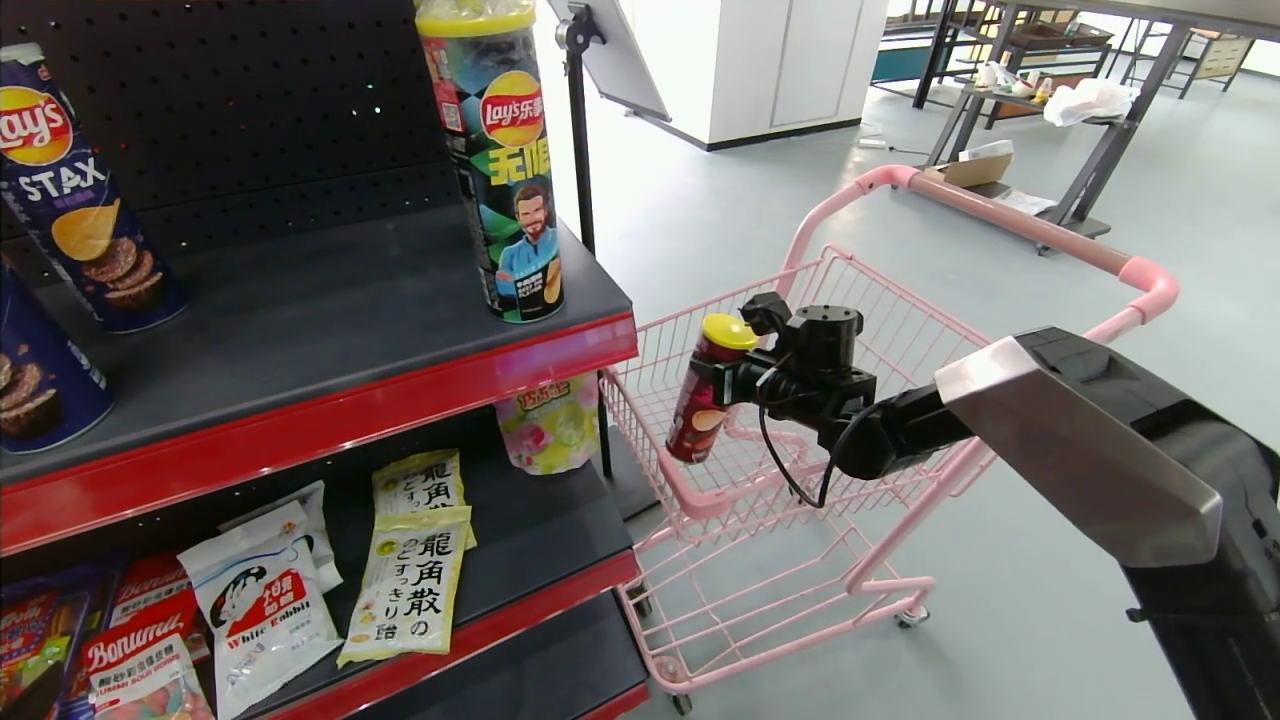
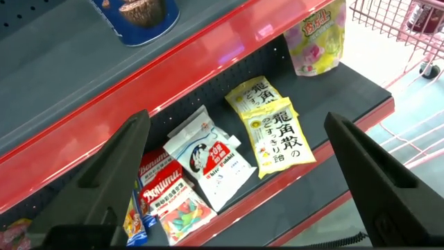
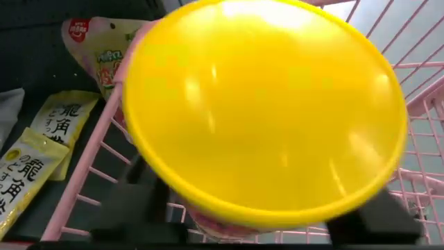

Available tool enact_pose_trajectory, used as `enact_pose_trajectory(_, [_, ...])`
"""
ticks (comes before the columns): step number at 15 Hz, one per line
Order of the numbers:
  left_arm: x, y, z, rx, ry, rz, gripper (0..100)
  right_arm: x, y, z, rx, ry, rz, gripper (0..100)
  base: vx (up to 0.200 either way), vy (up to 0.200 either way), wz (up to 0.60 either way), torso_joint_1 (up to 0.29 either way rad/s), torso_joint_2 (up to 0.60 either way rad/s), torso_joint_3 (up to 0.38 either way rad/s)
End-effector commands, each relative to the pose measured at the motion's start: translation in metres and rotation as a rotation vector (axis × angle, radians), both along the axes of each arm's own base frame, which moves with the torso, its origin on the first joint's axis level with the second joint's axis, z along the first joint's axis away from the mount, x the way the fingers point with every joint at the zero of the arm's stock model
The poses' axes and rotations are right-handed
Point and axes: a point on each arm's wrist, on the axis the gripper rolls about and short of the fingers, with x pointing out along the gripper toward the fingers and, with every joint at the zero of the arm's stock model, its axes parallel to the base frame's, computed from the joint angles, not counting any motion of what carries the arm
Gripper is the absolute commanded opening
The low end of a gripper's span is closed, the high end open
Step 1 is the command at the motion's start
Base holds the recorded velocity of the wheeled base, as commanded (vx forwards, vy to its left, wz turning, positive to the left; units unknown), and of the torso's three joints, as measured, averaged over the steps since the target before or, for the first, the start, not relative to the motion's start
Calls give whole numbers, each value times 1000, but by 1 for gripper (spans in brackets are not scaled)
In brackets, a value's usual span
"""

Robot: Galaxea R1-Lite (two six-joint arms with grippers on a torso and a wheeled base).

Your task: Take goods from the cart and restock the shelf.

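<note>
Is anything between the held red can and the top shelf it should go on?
Partly. The right gripper holds the red can over the pink cart, beside the shelf's end. A tall green can stands at that corner of the top shelf; open shelf lies to its left.

Four crisp cans are counted. Three stand on the upper shelf board [image 1: 320,300]: one tall green can [image 1: 510,170] at its front right corner, and one blue can [image 1: 85,200] and a second blue can [image 1: 40,375] at its left edge. One dark red can [image 1: 700,400] is over the one pink cart [image 1: 1000,215]. On the lower shelf board [image 1: 540,520] are counted two yellow sachets [image 1: 420,485] [image 1: 405,590], two white bags [image 1: 262,620] [image 1: 318,520], two red packets [image 1: 140,650] [image 1: 150,590] and, at its right edge, one pastel pouch [image 1: 548,425].
</note>
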Motion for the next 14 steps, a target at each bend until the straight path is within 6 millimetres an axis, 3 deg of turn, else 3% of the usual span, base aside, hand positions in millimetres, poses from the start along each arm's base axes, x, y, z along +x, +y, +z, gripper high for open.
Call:
enact_pose_trajectory(1, [0, 0, 0, -1, -1, 2, 100, 2, -1, 1, -1, -4, -11, 0, 0, 0, 0, 0, 0, 0])
enact_pose_trajectory(3, [0, 0, 0, -1, 0, 0, 100, -5, -6, 24, 6, -36, -44, 0, 0, 0, 0, 0, 0, 0])
enact_pose_trajectory(5, [0, 0, -1, 0, 5, -1, 100, -33, -17, 79, 24, -78, -45, 0, 0, 0, 0, 0, 0, 0])
enact_pose_trajectory(6, [0, 0, -1, -1, 3, -6, 100, -55, -33, 120, 31, -107, -61, 0, 0, 0, 0, 0, 0, 0])
enact_pose_trajectory(9, [-1, 0, 3, -5, -15, -4, 100, -114, -77, 183, 43, -161, -117, 0, 0, 0, 0, 0, 0, 0])
enact_pose_trajectory(10, [-1, 0, 5, -7, -22, -6, 100, -140, -96, 193, 33, -144, -162, 0, 0, 0, 0, 0, 0, 0])
enact_pose_trajectory(12, [-1, 0, 6, -7, -22, -10, 100, -208, -127, 204, -28, -49, -265, 0, 0, 0, 0, 0, 0, 0])
enact_pose_trajectory(14, [-1, 0, 6, -6, -24, 2, 100, -269, -142, 200, -55, 32, -275, 0, 0, 0, 0, 0, 0, 0])
